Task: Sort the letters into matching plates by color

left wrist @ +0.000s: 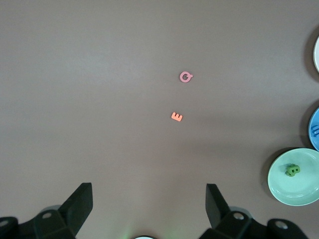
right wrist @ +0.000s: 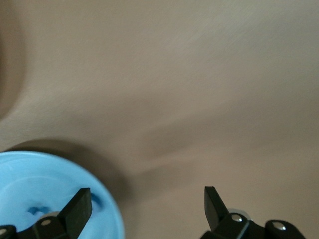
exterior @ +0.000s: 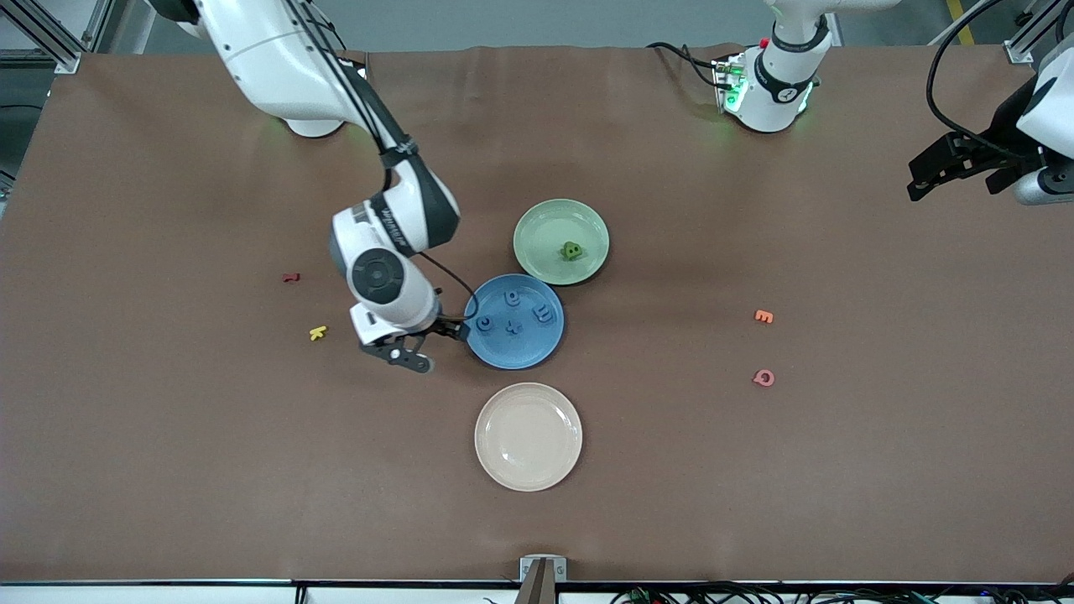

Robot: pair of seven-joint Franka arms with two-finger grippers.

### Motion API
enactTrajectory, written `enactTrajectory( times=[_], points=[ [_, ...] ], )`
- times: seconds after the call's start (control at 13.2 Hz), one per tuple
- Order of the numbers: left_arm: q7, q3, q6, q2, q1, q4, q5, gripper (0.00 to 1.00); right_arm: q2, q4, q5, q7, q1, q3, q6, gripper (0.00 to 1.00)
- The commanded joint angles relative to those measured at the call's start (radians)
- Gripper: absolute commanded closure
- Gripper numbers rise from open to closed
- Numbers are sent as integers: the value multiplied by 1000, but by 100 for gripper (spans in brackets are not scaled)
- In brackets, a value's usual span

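Brown table (exterior: 168,470), three plates, scattered letters

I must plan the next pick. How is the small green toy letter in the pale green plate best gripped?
Come straight down from above and close on the two opposite flanks of the green letter. It is chunky and sits well inside the pale green plate, so the raised rim would block a sideways approach.

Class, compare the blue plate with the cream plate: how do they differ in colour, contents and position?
The blue plate is medium blue; the cream plate is pale beige. The blue plate holds blue letters; the cream plate holds nothing. The cream plate lies nearer the front camera. Both are round, shallow and look equal in size.
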Motion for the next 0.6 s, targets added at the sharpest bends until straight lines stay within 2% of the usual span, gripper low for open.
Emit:
enactTrajectory(
  times=[0.0, 0.15, 0.53],
  points=[
    [12, -2, -30, 9, -3, 35, 17, 0, -138, -92, -34, -156, -93, 11, -97, 0],
    [12, -3, -30, 9, -4, 36, 15, 0, -209, -87, -101, -255, -163, 13, -225, 0],
    [-5, -4, -46, 0, 0, 33, 3, 0, -362, -69, -126, -450, -315, 11, -443, 0]
  ],
)
